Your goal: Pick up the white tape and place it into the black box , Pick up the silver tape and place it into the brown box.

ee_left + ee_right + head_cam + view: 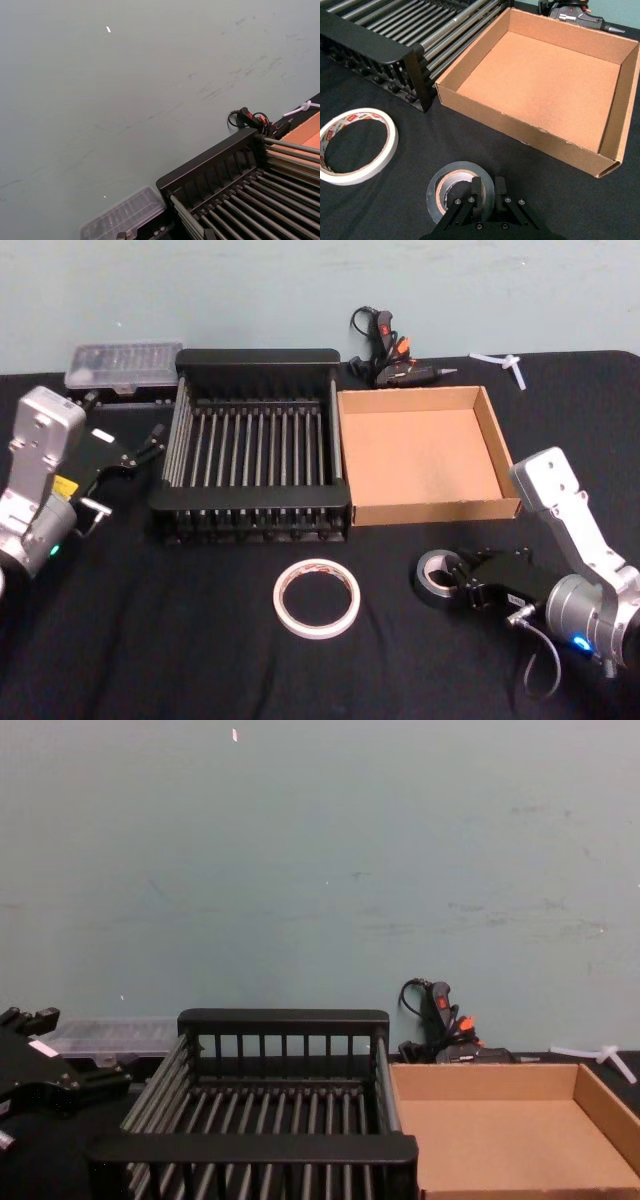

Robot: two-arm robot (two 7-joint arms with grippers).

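On table: two tapes (317, 597), two boxes (255, 510)

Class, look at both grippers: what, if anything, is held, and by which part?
The right gripper is at the silver tape's wall, one finger inside the core; whether it is closed on the wall, I cannot tell. The left gripper holds nothing.

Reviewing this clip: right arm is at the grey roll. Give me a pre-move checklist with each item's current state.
1. right gripper on the silver tape: ok, its fingers straddle the roll's near wall.
2. Grip closed on the roll: cannot tell.
3. brown box free to receive: ok, nothing inside.
4. white tape clear of the right arm's path: ok, lying flat, apart from the silver roll.
5. black box free for the white tape: ok, nothing inside.
6. left gripper out of the way: ok, beside the black box's left wall.
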